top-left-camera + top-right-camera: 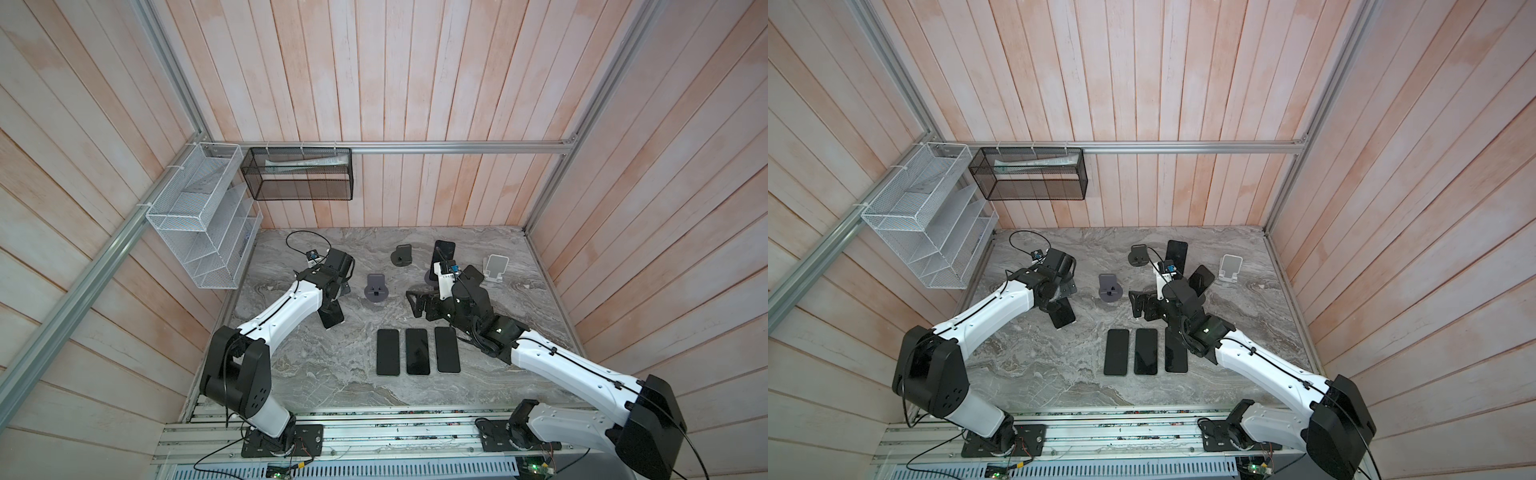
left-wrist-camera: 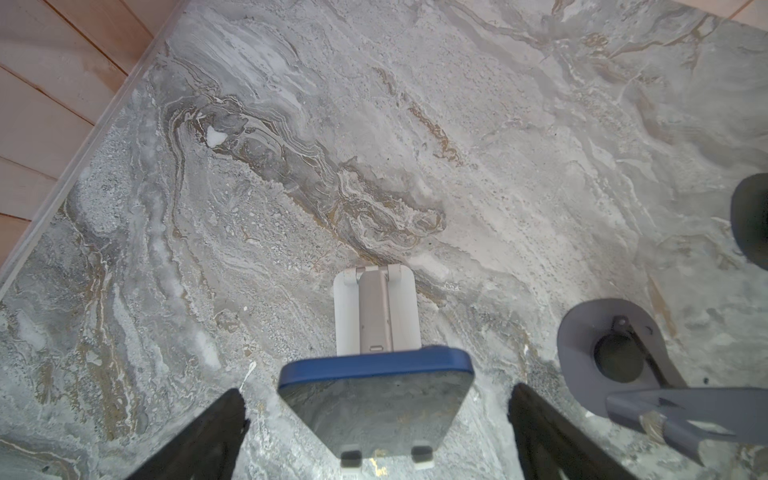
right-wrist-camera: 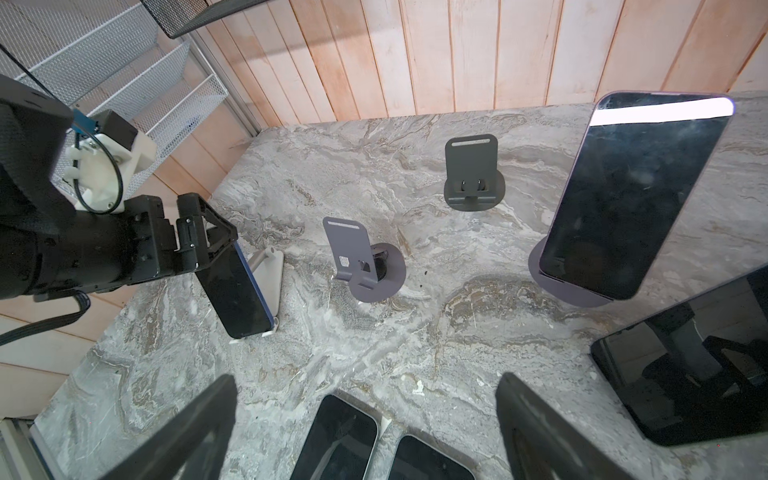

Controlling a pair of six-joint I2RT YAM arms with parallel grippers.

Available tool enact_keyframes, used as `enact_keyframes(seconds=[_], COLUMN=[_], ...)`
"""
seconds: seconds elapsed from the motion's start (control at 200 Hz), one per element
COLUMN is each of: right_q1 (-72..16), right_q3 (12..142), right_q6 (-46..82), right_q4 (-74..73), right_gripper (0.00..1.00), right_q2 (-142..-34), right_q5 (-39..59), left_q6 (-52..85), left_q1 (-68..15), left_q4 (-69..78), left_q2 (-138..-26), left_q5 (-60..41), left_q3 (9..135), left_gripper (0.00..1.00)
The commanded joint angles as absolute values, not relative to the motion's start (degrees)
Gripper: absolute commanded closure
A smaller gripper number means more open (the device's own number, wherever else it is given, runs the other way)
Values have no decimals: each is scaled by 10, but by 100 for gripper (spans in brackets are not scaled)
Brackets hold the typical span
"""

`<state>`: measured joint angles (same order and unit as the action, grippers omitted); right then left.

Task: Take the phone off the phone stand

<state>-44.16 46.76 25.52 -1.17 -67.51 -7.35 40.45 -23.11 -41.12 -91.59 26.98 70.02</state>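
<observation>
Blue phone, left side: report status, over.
Left pincer open, straddling upper end of blue phone. Phone seated on white stand. Right pincer open, empty. Grey stand close beside, clear.

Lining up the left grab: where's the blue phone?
In a top view the blue phone leans on its white stand, left on the table, under the open left gripper, beside a grey stand.

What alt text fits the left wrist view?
A blue-cased phone leans on a white stand, its top edge between the open jaws of the left end effector, which do not touch it. An empty grey round-based stand sits nearby on the marble table.
</observation>
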Motion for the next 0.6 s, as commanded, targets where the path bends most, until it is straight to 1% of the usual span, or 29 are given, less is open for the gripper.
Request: enact_keyframes(seconds=[0.0,0.295,0.595], right_q1=[-438,-437,-437], right_q3=[475,502,506], right_q6=[265,261,261], right_q4=[-20,-11,-9], right_gripper=[2,2,3], right_q2=[-687,-717,-734], right_q5=[-58,-62,-60], left_q6=[386,369,375], left_q1=[-222,-216,-214], left_q4=[-391,-375,-368], left_q2=[-930,-946,-970], left_q5=[257,254,261], left_q3=[695,693,695], left_gripper=[0,0,5])
